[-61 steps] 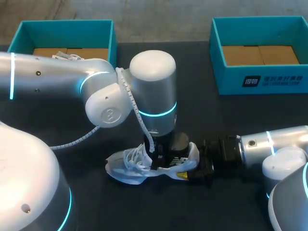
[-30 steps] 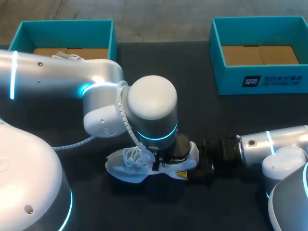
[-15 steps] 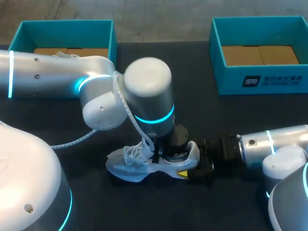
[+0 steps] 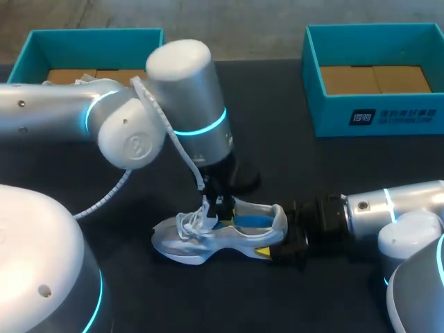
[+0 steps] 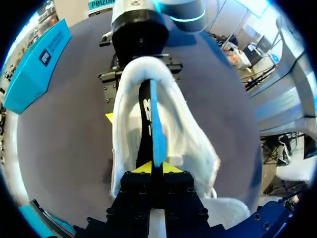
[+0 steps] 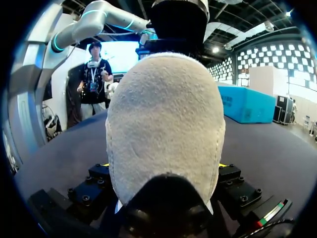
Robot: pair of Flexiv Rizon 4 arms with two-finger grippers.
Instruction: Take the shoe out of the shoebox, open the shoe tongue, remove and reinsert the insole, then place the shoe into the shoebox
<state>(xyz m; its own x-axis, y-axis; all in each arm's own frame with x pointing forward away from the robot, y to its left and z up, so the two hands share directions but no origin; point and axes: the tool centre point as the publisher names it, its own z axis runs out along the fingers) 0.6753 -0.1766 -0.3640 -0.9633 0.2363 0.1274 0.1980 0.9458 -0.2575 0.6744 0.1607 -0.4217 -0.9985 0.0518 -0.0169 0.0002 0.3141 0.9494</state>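
A white shoe [image 4: 186, 243] lies on its sole on the dark table, toe to the left. My left gripper [image 4: 220, 206] comes down over its opening. In the left wrist view this gripper [image 5: 157, 167] is shut on the edge of the blue insole [image 5: 157, 126], which stands partly raised out of the shoe [image 5: 181, 134]. The insole [image 4: 250, 220] shows blue inside the collar. My right gripper [image 4: 279, 243] lies level at the heel, its wide-set fingers clamping the heel [image 6: 163, 124] from both sides. The yellow fingertips [image 6: 103, 164] peek out beside it.
A teal shoebox [image 4: 97, 43] stands at the back left with something white inside. A second teal shoebox [image 4: 374, 114] stands at the back right. My left arm's big elbow [image 4: 180, 104] hangs over the middle of the table.
My left gripper has closed on the insole, and the arm has risen and swung back to the left, drawing the blue insole up. The shoe and right gripper stayed put.
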